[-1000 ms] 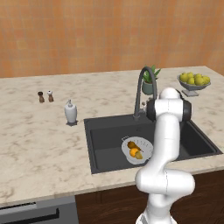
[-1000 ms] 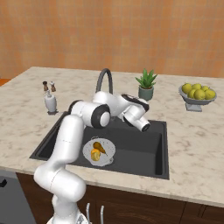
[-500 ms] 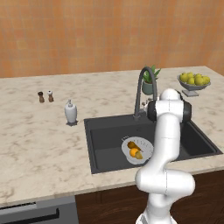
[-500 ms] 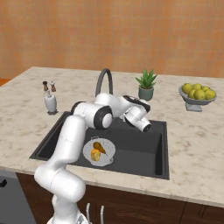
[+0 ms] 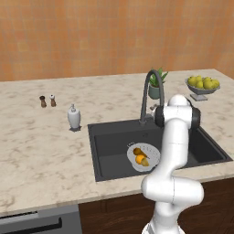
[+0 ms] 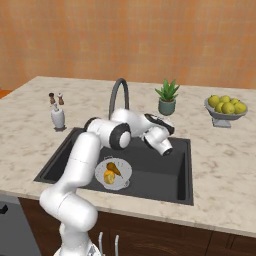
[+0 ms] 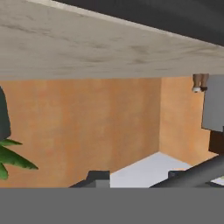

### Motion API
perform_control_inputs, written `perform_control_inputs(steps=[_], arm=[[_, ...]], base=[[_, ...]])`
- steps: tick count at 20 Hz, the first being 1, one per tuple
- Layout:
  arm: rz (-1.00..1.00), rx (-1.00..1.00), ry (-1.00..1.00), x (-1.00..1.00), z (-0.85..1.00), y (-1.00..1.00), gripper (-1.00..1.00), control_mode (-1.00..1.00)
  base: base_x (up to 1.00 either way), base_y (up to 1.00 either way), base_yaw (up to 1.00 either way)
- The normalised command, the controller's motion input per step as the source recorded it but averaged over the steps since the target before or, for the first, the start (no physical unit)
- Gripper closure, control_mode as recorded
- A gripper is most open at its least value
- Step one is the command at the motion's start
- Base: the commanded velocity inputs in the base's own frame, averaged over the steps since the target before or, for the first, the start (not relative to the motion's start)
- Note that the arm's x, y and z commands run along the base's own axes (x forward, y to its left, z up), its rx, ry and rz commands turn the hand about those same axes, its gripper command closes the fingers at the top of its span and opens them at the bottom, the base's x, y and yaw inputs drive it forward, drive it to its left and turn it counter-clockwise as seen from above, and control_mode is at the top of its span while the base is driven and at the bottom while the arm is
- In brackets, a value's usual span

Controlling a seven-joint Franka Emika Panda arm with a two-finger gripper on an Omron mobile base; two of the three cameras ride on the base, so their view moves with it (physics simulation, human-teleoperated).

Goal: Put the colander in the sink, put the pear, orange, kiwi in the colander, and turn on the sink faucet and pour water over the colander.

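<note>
The colander [image 5: 144, 156] [image 6: 114, 173] rests on the floor of the dark sink [image 5: 109, 146] [image 6: 160, 172]. Inside it lie the pear [image 5: 137, 151] [image 6: 114, 168], the orange [image 5: 140, 158] [image 6: 108, 175] and the kiwi [image 5: 146, 162], close together. The gooseneck sink faucet [image 5: 147, 93] [image 6: 118, 95] stands at the sink's back rim. My hand hangs just right of the faucet's base, over the back of the basin. In the hand view, rolled upside down, my gripper [image 7: 136, 176] has its fingertips apart, and a dark bar [image 7: 197, 173] crosses by the right one. Water is out of view.
A potted plant [image 5: 156, 87] [image 6: 167, 97] [image 7: 11, 155] stands behind the sink. A grey bowl of lemons [image 5: 202, 84] [image 6: 226, 107] sits at the far right. A soap dispenser [image 5: 74, 117] [image 6: 58, 118] [image 7: 214, 109] and two shakers [image 5: 47, 101] [image 6: 55, 98] stand left of the sink.
My hand has edged slightly lower and to the right beside the faucet. The colander and the fruit have stayed put.
</note>
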Motion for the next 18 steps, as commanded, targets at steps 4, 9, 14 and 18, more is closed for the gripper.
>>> perform_control_inputs(steps=[4,9,14,18], arm=[[-0.13,0.06,-0.06,0.01,-0.58,-1.00,1.00,-1.00],[-0.12,0.13,-0.09,-0.03,-0.21,-0.98,1.00,-1.00],[0.03,0.58,-0.46,-0.64,0.96,-0.80,1.00,-1.00],[0.00,0.40,-0.73,-1.00,0.51,-0.43,1.00,-1.00]], base=[[0.00,0.00,0.00],[0.00,0.00,0.00],[0.00,0.00,0.00],[0.00,0.00,0.00]])
